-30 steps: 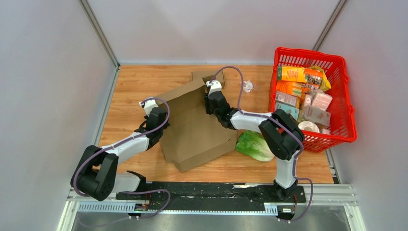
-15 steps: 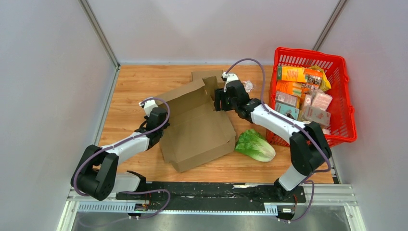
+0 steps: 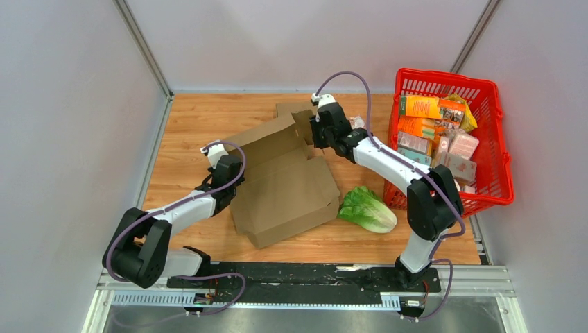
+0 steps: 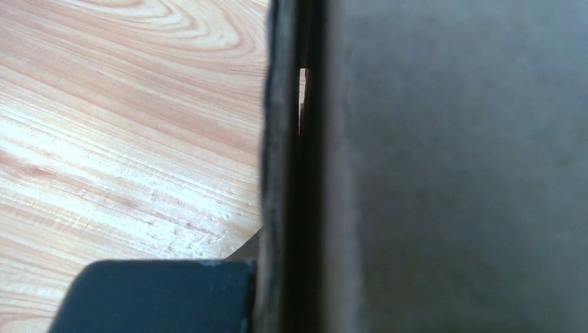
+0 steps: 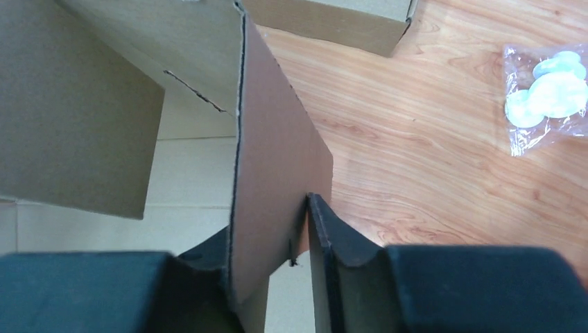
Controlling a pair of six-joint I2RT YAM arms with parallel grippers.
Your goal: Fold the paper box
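Table (image 3: 194,114), right end effector (image 5: 277,223) pinching paper box (image 3: 284,187)

Brn paper box (image 3: 284,187); red mesh basket (image 3: 449,86); grn lettuce (image 3: 367,208); lt wood-grain table (image 3: 201,114); blk fingers (image 5: 347,243); purple cables (image 3: 347,74).

The right gripper (image 5: 270,229) has risen a little at the paper box's far-right flap (image 5: 277,139), jaws astride its edge.

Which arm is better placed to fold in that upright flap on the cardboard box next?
Right. The right hand straddles the upright flap, while the left hand is clamped on the left wall of the cardboard box, probably steadying it.
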